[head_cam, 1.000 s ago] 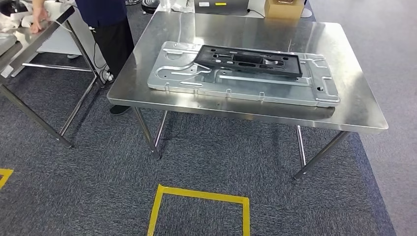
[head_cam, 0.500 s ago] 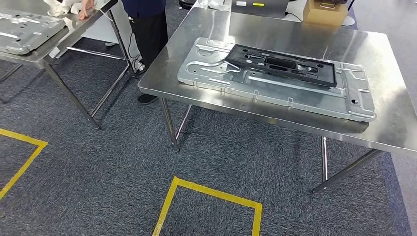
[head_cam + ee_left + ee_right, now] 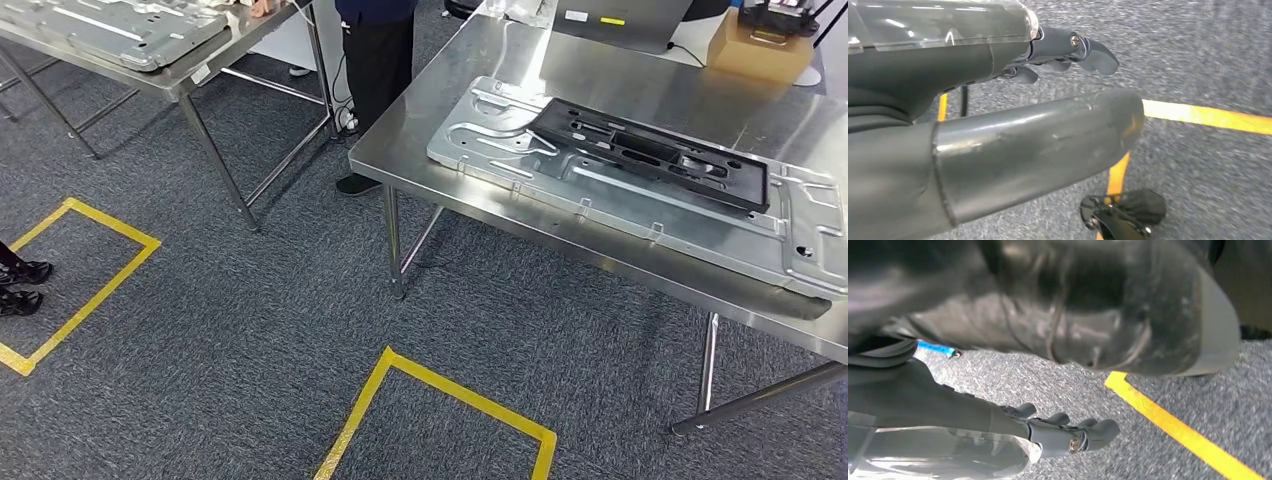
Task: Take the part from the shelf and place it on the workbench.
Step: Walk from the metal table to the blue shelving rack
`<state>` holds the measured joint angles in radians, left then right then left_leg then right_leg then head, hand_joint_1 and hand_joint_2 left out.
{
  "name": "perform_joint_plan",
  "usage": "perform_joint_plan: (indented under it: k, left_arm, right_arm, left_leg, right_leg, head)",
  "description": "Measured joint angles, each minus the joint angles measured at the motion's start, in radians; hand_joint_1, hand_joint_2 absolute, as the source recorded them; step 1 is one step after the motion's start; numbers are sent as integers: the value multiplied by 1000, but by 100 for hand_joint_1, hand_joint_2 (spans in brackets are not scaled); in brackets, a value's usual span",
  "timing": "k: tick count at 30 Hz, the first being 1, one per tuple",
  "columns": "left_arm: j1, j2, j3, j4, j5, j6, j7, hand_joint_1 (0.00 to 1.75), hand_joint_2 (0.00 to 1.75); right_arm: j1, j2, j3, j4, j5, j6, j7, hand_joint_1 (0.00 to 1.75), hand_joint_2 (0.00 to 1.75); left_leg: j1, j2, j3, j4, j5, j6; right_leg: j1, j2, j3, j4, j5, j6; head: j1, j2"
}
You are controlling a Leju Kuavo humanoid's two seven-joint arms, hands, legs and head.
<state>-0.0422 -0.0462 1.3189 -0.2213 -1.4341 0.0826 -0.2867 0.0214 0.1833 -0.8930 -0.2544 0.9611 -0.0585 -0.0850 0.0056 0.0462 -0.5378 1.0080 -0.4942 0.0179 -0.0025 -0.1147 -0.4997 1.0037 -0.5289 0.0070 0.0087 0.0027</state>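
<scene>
A long black plastic part (image 3: 650, 152) lies flat on a silver stamped metal plate (image 3: 500, 140), which rests on the steel workbench (image 3: 600, 70) at the right of the head view. My left hand (image 3: 1048, 100) hangs over the grey carpet, its thumb and dark fingers (image 3: 1083, 47) apart and holding nothing. My right hand (image 3: 1063, 432) hangs beside my body above the carpet, fingers loosely extended and empty.
A second steel table (image 3: 205, 62) at the upper left carries another metal plate (image 3: 110, 25). A person (image 3: 380, 60) stands between the two tables. Yellow tape squares (image 3: 440, 385) (image 3: 90, 260) mark the carpet. Another robot's dark feet (image 3: 20, 285) show at the left edge. A cardboard box (image 3: 765, 45) sits at the workbench's far side.
The camera has turned left: the workbench with the plate and black part has slid right in the picture, and the second table and another yellow square have come into view.
</scene>
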Motion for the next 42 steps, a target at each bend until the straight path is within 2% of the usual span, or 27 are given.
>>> perform_joint_plan:
  k: [1,3,4,6,7,8,9,11,13,15,16,18,20,22,23,24,26,28,29,31,33,35,37,38,39,41,42]
  left_arm:
    - [1,1,0,0,-1,2,1,0,0]
    - [-1,1,0,0,-1,4,3,0,0]
    - [-3,1,0,0,-1,5,4,0,0]
    - [-6,2,0,0,-1,6,6,0,0]
    - [-7,2,0,0,-1,6,8,0,0]
    - [-7,2,0,0,0,6,10,0,0]
    - [-7,2,0,0,0,6,12,0,0]
    - [-8,1,0,0,0,8,14,0,0]
    - [-10,1,0,0,0,8,15,0,0]
    - [-9,2,0,0,0,9,16,0,0]
    - [-6,2,0,0,0,9,16,0,0]
    - [-5,2,0,0,-1,9,18,0,0]
    - [-9,4,0,0,-1,9,20,0,0]
    - [-12,6,0,0,0,9,22,0,0]
    - [-11,6,0,0,0,9,24,0,0]
    - [-9,6,0,0,0,9,25,0,0]
    - [-9,7,0,0,1,9,27,0,0]
    - [-13,8,0,0,3,9,27,0,0]
    - [-13,9,0,0,5,9,28,0,0]
    - [-10,9,0,0,7,9,29,0,0]
    - [-9,9,0,0,8,9,29,0,0]
    - [-12,9,0,0,9,8,29,0,0]
    - [-13,9,0,0,9,8,29,0,0]
    - [-12,9,0,0,10,7,29,0,0]
    - [-12,9,0,0,10,7,29,0,0]
    - [-11,8,0,1,11,5,27,0,0]
    - [-12,7,0,1,12,4,26,0,0]
  right_arm:
    - [-2,-1,0,1,3,2,3,0,0]
    - [-3,-3,0,3,8,3,6,0,0]
    - [-3,-5,0,5,11,3,7,0,0]
    - [-2,-8,0,8,17,2,10,0,0]
    - [-2,-10,0,10,22,2,12,0,0]
    - [-2,-11,0,11,28,2,13,0,0]
    - [-2,-13,0,11,34,2,13,0,0]
    - [-1,-16,0,13,46,2,14,0,0]
    - [-2,-18,0,15,54,2,13,0,0]
    - [-6,-19,1,16,57,2,12,0,0]
    - [-8,-19,1,16,60,2,12,0,0]
    - [-8,-19,2,17,66,2,8,0,0]
    - [-5,-19,3,19,70,4,5,0,0]
    - [-4,-20,3,21,71,9,-1,0,0]
    - [-5,-20,3,22,71,12,-5,0,0]
    - [-7,-20,3,22,71,17,-10,0,0]
    - [-10,-21,2,23,69,24,-17,0,0]
    - [-12,-21,2,23,67,28,-22,0,0]
    - [-13,-22,1,24,66,30,-25,0,0]
    - [-18,-23,1,24,66,32,-29,0,0]
    - [-19,-25,0,24,65,34,-30,0,0]
    - [-18,-27,0,25,65,34,-31,0,0]
    - [-17,-28,-1,25,65,34,-31,0,0]
    - [-17,-29,-1,25,65,34,-31,0,0]
    - [-17,-29,-1,25,65,35,-31,0,0]
    - [-16,-31,-2,25,65,38,-31,0,0]
    - [-16,-33,-2,26,65,40,-32,0,0]
  left_leg:
    - [2,-9,0,-3,4,6]
    - [7,-27,0,-10,12,20]
    - [7,-35,-4,-10,14,24]
    - [6,-57,-9,-9,17,29]
    - [5,-70,-10,-8,18,29]
    - [5,-84,-10,-6,18,29]
    - [5,-98,-9,-3,17,28]
    - [5,-125,-12,5,15,23]
    - [5,-148,-22,10,17,11]
    - [7,-170,-31,8,24,-4]
    - [7,-165,-34,12,22,-10]
    - [5,-119,-59,61,-10,-18]
    - [7,-68,-114,180,-75,-24]
    - [8,-54,-155,275,-108,-29]
    - [8,-51,-149,272,-97,-29]
    - [8,-45,-124,230,-71,-28]
    - [3,-4,-45,88,-16,-21]
    - [-4,29,-5,7,1,-8]
    - [-8,29,-6,2,-2,-2]
    - [-5,4,-8,-2,4,9]
    - [1,-18,-7,-10,12,22]
    - [2,-41,-10,-11,18,30]
    - [0,-67,-15,-10,20,34]
    - [-1,-81,-15,-8,20,34]
    - [-2,-96,-15,-6,20,34]
    - [-3,-123,-15,-1,19,31]
    - [-4,-137,-17,3,18,28]
  right_leg:
    - [-1,9,-1,6,-7,6]
    - [-5,53,-26,67,-53,15]
    - [-7,79,-52,125,-88,17]
    - [-9,103,-110,245,-138,18]
    - [-10,107,-124,272,-137,18]
    - [-11,110,-120,261,-115,18]
    - [-12,116,-99,212,-78,16]
    - [-15,157,-45,84,-13,10]
    - [-15,188,-23,22,3,5]
    - [-14,176,-23,17,4,-2]
    - [-15,163,-20,11,8,-9]
    - [-18,136,-16,-2,15,-22]
    - [-15,105,-16,-5,16,-29]
    - [-11,74,-18,-3,14,-31]
    - [-11,60,-18,-3,13,-30]
    - [-10,47,-17,-2,12,-29]
    - [-7,24,-11,0,7,-23]
    - [-2,4,-6,1,3,-14]
    - [-1,-6,-4,1,2,-9]
    - [-1,-15,1,3,-3,2]
    - [-5,30,-13,44,-37,13]
    - [-9,92,-69,162,-106,17]
    - [-10,110,-126,276,-144,18]
    - [-10,112,-135,287,-134,16]
    - [-10,115,-124,257,-102,14]
    - [-10,149,-68,125,-25,4]
    - [-10,171,-44,66,-1,0]
  head:
    - [0,0]
    - [0,0]
    - [1,0]
    - [0,0]
    - [0,0]
    - [0,0]
    - [0,0]
    - [0,0]
    - [0,0]
    - [0,0]
    - [0,0]
    - [-1,0]
    - [-2,0]
    - [-2,0]
    - [-2,0]
    - [-2,0]
    - [-2,0]
    - [-2,0]
    - [-2,0]
    - [-2,0]
    - [-1,0]
    - [-1,0]
    - [-1,0]
    - [-1,0]
    - [-1,0]
    - [-1,0]
    - [-1,0]
